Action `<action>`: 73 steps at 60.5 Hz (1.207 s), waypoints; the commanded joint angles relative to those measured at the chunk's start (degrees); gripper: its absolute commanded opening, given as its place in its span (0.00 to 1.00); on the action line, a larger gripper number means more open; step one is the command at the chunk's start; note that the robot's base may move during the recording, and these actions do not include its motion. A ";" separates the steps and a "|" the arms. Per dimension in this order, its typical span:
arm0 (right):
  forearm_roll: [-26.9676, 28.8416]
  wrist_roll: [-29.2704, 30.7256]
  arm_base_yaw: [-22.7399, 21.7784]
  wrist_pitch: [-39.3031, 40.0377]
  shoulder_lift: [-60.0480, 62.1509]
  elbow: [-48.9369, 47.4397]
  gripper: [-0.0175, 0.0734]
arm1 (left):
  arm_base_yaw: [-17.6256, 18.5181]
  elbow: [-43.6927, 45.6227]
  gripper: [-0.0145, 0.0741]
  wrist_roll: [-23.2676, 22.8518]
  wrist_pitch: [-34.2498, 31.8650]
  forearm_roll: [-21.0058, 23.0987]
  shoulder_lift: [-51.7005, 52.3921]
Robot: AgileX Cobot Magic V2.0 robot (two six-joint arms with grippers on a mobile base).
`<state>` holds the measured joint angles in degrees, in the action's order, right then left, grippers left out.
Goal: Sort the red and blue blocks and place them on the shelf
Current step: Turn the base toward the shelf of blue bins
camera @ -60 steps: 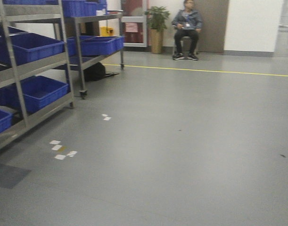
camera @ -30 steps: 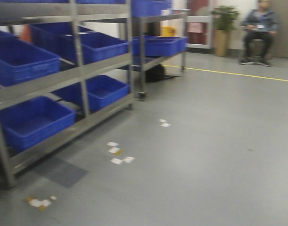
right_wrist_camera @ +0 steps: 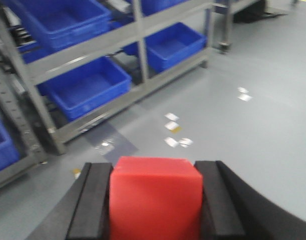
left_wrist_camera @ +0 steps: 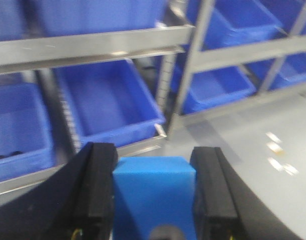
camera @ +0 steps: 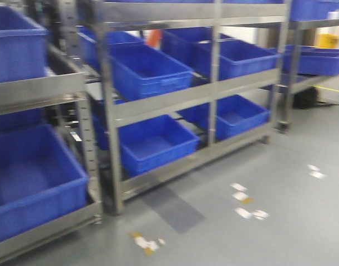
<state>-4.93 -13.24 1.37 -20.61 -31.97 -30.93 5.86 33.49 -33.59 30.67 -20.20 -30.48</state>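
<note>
Grip on blue block: pinched flat-faced between left fingers, cube without long axis, top edge level. Red block likewise clamped between right fingers. Both aloft over grey floor strewn with paper scraps, facing steel rack of dark-blue bins. Right wrist tilted floorward.

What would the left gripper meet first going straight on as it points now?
Likely the large blue bin, straight ahead of the left gripper and the blue block it holds. A steel upright stands just right of that line; depth is unclear.
</note>
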 commanded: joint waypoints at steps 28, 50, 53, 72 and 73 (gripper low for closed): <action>-0.74 0.26 -0.32 5.19 0.05 -1.64 0.26 | 0.06 1.74 0.30 -0.42 -4.26 -0.82 -0.27; -0.74 0.26 -0.32 5.19 0.05 -1.64 0.26 | 0.06 1.74 0.30 -0.42 -4.26 -0.82 -0.27; -0.74 0.26 -0.32 5.19 0.05 -1.64 0.26 | 0.06 1.74 0.30 -0.42 -4.26 -0.82 -0.27; -0.74 0.26 -0.32 5.19 0.05 -1.64 0.26 | 0.06 1.74 0.30 -0.42 -4.26 -0.82 -0.27; -0.74 0.26 -0.32 5.19 0.05 -1.64 0.26 | 0.06 1.74 0.30 -0.42 -4.26 -0.82 -0.27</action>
<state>-4.93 -13.24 1.37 -20.61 -31.97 -30.93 5.86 33.49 -33.59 30.67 -20.20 -30.48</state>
